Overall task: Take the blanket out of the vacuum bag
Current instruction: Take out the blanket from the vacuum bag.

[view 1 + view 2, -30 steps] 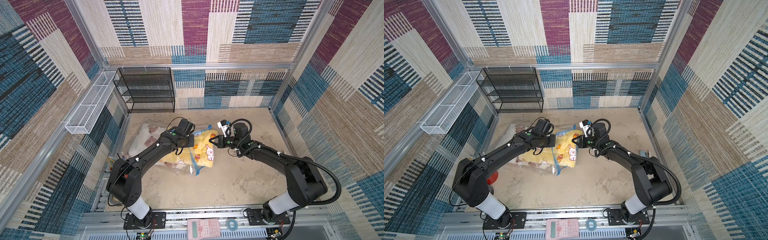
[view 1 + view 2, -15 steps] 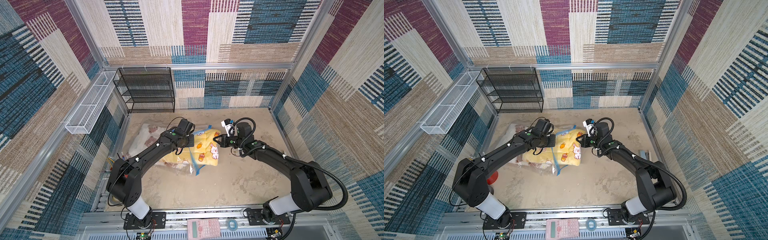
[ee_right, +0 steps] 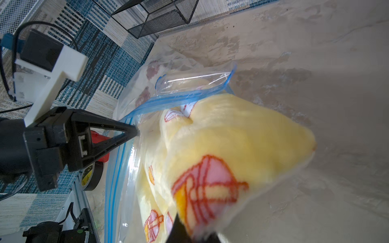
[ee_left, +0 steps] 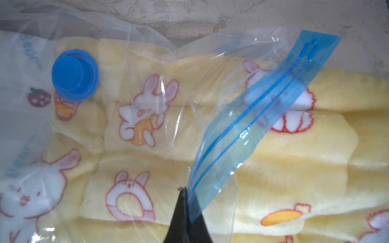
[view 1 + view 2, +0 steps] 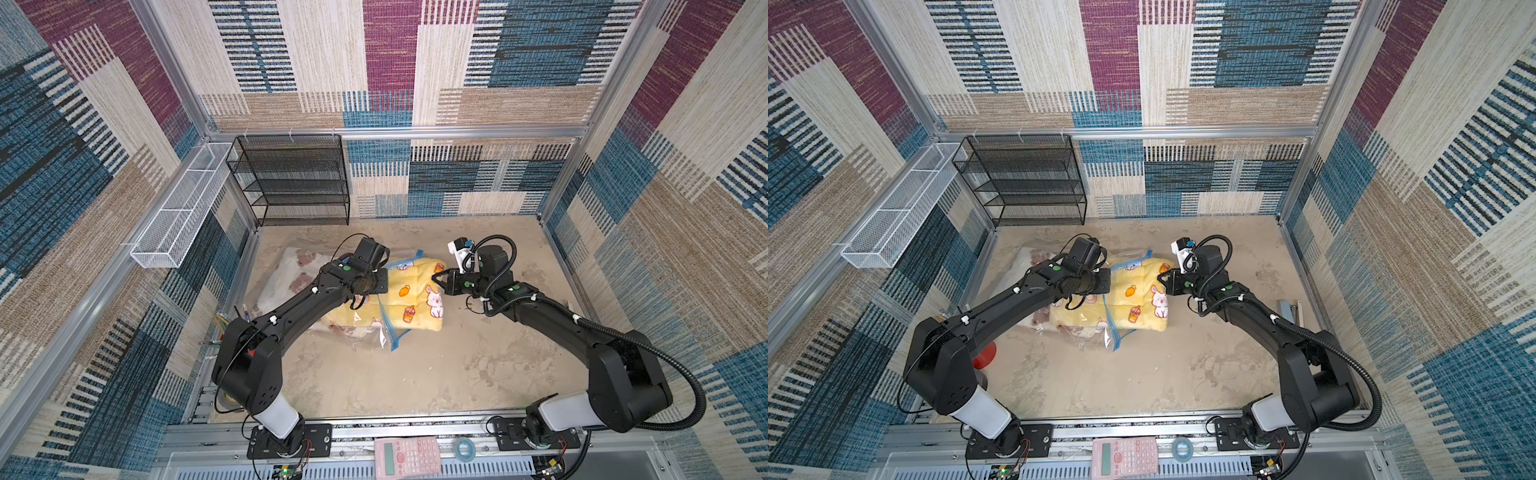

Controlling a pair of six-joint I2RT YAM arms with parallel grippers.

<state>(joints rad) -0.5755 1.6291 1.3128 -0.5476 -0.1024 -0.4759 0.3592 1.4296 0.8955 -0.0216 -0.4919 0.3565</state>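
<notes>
The beige worktop (image 5: pixel 415 374) carried the vacuum bag (image 5: pixel 368 337) left of centre, toward the far side, lying flat with its open mouth facing right. The yellow blanket (image 5: pixel 419 299) lay partly inside it, its right portion sticking out of the mouth onto the bare surface. The right claw (image 5: pixel 437 277) sat at the blanket's far right corner, pressed together and pinching the plush there. The left claw (image 4: pixel 184 192) hung over the bag, closed on the blue zip strip (image 4: pixel 263 109) at the mouth. The round blue valve cap (image 4: pixel 75 75) sat on the plastic over the blanket, apart from that claw, deeper along the bag.
</notes>
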